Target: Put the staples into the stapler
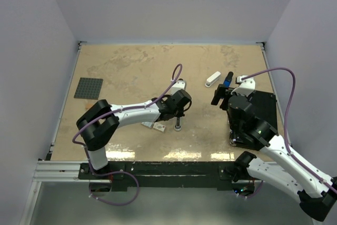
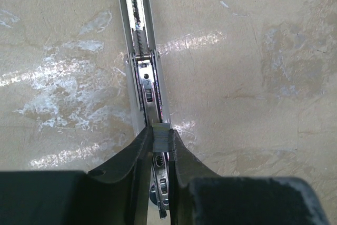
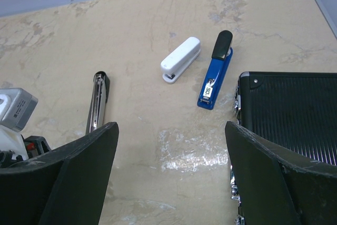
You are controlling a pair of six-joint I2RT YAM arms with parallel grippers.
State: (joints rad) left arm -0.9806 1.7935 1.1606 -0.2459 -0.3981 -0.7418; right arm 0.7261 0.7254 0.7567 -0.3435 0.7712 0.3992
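Two arms, one busy: the left gripper point(image 2: 161, 146) pinches the staples point(image 2: 160, 135) right over the open stapler point(image 2: 147, 85).
On the left, the fingers point(image 2: 138, 151) are pressed on a short grey run of staples at the near end of the rail, touching it or just above, I cannot tell which. Their box point(image 1: 158, 126) lies on the table point(image 1: 131, 67) just beside. If the staples go down tilted or off the channel's line, I judge they could catch on a rail wall, jam, or slip out onto the table; too hard a squeeze might snap them. The left arm reaches to mid-table, wrist turned down. On the right, the right gripper point(image 3: 169, 130) is held high beside the case point(image 3: 295, 109), fingers point(image 3: 89, 156) spread wide and holding nothing, facing the white stapler point(image 3: 181, 59) and blue stapler point(image 3: 216, 72).
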